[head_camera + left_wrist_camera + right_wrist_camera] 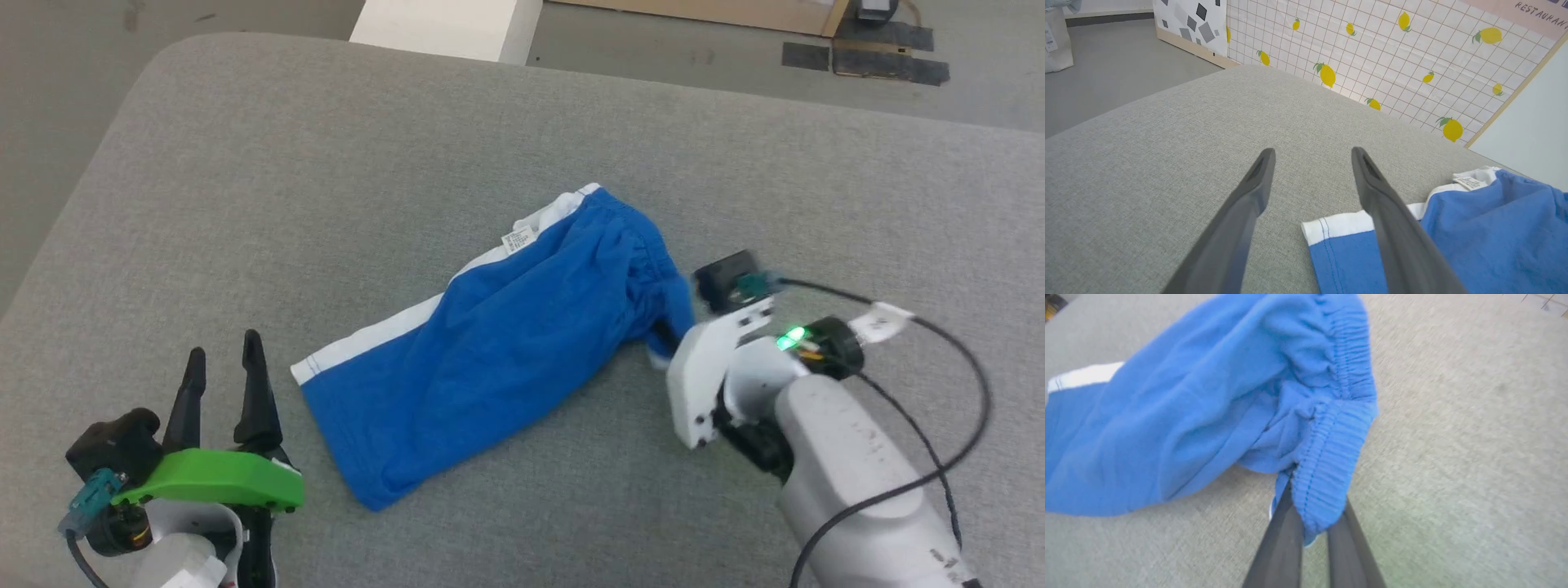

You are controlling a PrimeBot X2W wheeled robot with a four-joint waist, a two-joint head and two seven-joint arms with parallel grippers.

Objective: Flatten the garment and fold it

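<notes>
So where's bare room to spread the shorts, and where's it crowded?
Free: the grey surface between the shorts and the far edge, and the near strip in front of the shorts. Crowded: the right end, where the right gripper is shut on the waistband, and the near-left corner, where the open left gripper stands beside the white hem.

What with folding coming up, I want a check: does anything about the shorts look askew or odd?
Yes: the garment lies rumpled and diagonal on the grey cushion, not flat. Its waistband is bunched and lifted at one end, where the right gripper is shut on it. No tear or spill shows.
</notes>
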